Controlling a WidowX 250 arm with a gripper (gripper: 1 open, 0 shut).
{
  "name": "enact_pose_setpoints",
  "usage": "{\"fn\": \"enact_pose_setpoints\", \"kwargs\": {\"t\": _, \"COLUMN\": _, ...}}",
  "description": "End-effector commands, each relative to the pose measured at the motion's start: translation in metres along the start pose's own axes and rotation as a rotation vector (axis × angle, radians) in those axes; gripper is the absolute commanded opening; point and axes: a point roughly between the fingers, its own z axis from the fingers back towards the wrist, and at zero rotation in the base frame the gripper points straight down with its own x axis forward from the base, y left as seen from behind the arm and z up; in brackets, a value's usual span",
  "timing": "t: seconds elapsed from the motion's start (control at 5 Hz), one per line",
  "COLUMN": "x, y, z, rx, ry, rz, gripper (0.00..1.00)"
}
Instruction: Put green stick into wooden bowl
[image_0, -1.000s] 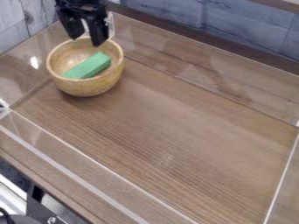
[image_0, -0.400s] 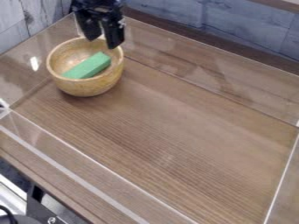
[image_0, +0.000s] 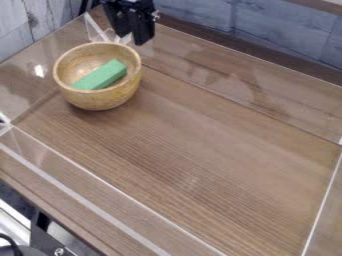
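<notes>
"Inside the wooden bowl (image_0: 99, 99), what is shown?"

"The green stick (image_0: 102, 74) is seen there, laid slantwise across the interior, with one end directed toward the lower left of the view and the other toward the upper right. Its underside is hidden, and whether the inner wall is touched by either end cannot be told."

"How is the stick's appearance to be described?"

"A bright, even green is presented, in a short bar form with flat sides. A lighter upper face is set off from a darker side, and the edges are softened by blur."

"And the bowl?"

"A round, light tan form with thick walls and a smooth rim. It is placed at the upper left of the wooden table (image_0: 201, 135)."

"What is found beyond the rim?"

"At the top, the dark gripper (image_0: 124, 36) is seen just behind the bowl, apart from the stick. Its upper part is cut off by the frame. The fingertips are blurred, so whether the jaws are open or closed cannot be told."

"And at the lower left?"

"Dark equipment (image_0: 38, 238) is partly shown, cropped by the frame and hard to identify. Pale strips (image_0: 60, 167) are seen along the table's left edge."
</notes>
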Motion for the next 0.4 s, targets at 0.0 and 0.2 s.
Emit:
{"fn": "enact_pose_setpoints", "kwargs": {"t": 0.0, "x": 0.0075, "y": -0.001, "z": 0.0198, "rx": 0.013, "ry": -0.041, "rz": -0.06, "gripper": 0.0}}
{"fn": "enact_pose_setpoints", "kwargs": {"t": 0.2, "x": 0.0072, "y": 0.0065, "z": 0.0153, "rx": 0.003, "ry": -0.038, "rz": -0.082, "gripper": 0.0}}
